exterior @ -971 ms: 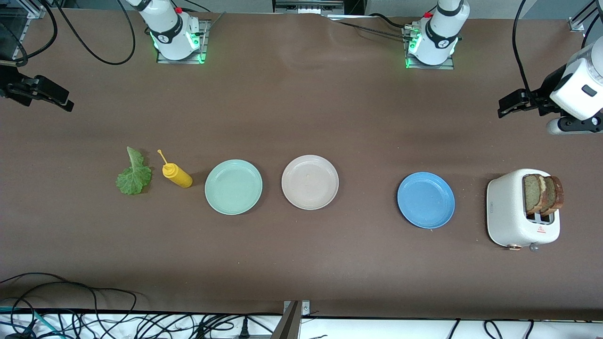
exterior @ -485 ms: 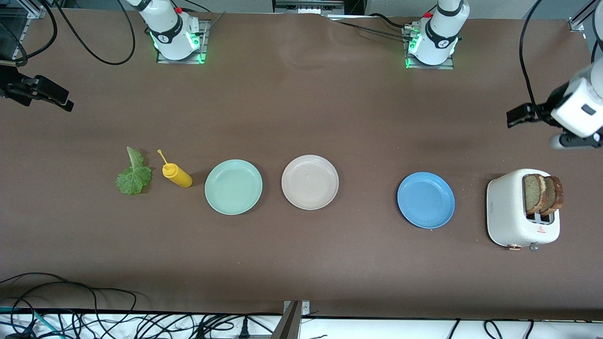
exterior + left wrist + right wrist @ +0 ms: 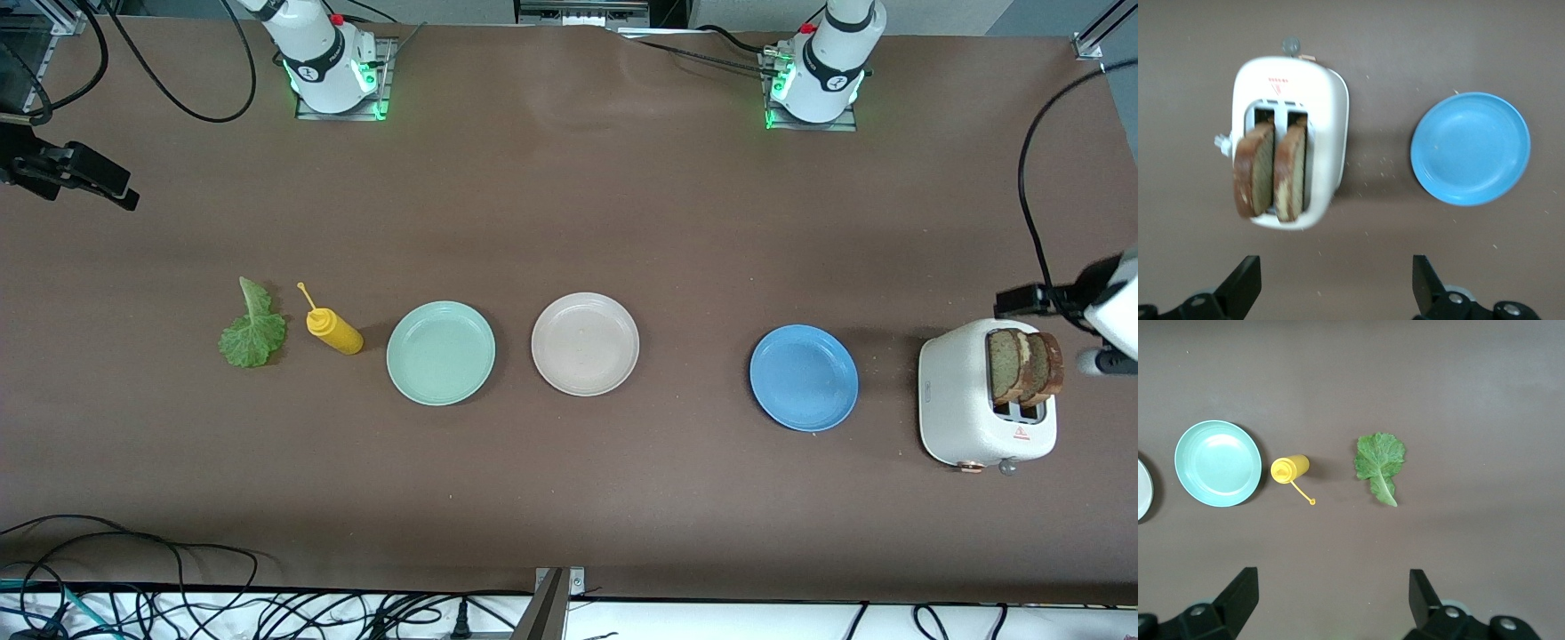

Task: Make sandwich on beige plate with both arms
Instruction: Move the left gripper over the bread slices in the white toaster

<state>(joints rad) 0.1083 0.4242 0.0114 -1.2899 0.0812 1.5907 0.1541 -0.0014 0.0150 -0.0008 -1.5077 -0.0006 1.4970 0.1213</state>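
Bread slices stand upright in your toaster; the left end effector, fingers apart, is on its way toward them, still well above; the right end effector waits, fingers apart.

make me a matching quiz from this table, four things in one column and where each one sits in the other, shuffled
Things:
1. bread slices
2. lettuce leaf
3. beige plate
4. mustard bottle

Places:
A. between the mint-green plate and the blue plate
B. standing in the toaster
C. nearest the right arm's end of the table
D. between leaf and mint-green plate

Pairs: 1-B, 2-C, 3-A, 4-D
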